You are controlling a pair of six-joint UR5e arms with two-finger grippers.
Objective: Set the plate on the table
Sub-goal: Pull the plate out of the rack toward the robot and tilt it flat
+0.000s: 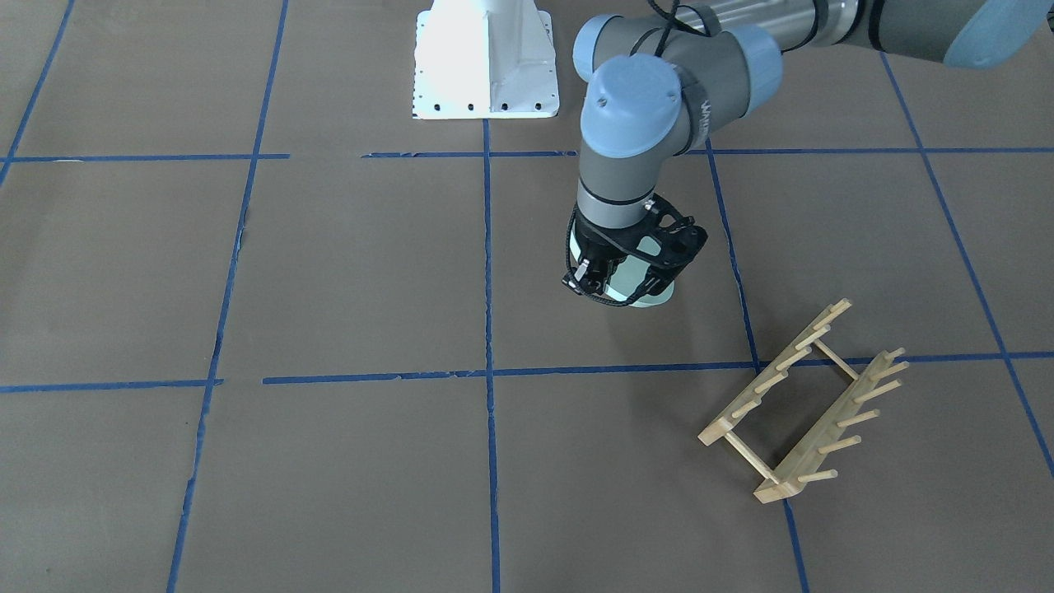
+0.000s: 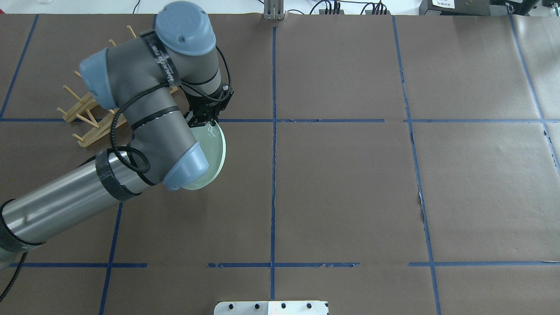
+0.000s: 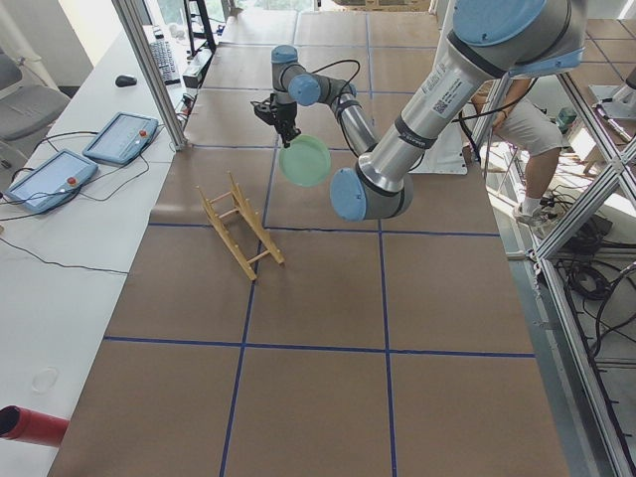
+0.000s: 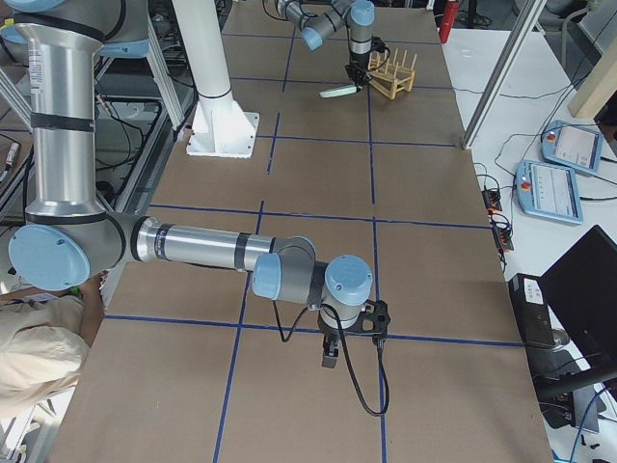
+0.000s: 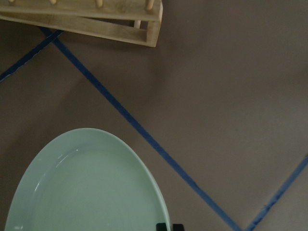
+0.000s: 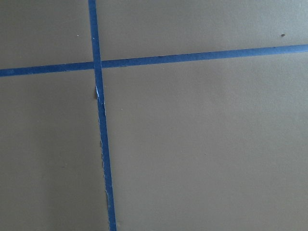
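My left gripper (image 2: 202, 122) is shut on the rim of the pale mint-green plate (image 2: 212, 151). It holds the plate tilted, low over the brown table (image 2: 341, 188), in the square next to the wooden peg rack (image 2: 87, 118). In the front view the gripper (image 1: 613, 288) points down and covers most of the plate (image 1: 659, 298). The left wrist view shows the plate (image 5: 86, 187) over the paper with the rack (image 5: 96, 24) beyond. The plate does not touch the table. My right gripper (image 4: 333, 357) hangs low over the table's other end; it is open.
The empty rack (image 1: 807, 403) stands on a tape line to the side of the plate. The white robot base (image 1: 486, 62) sits at the table's edge. A person (image 3: 527, 129) stands beside the table and pendants (image 3: 89, 159) lie on a side bench.
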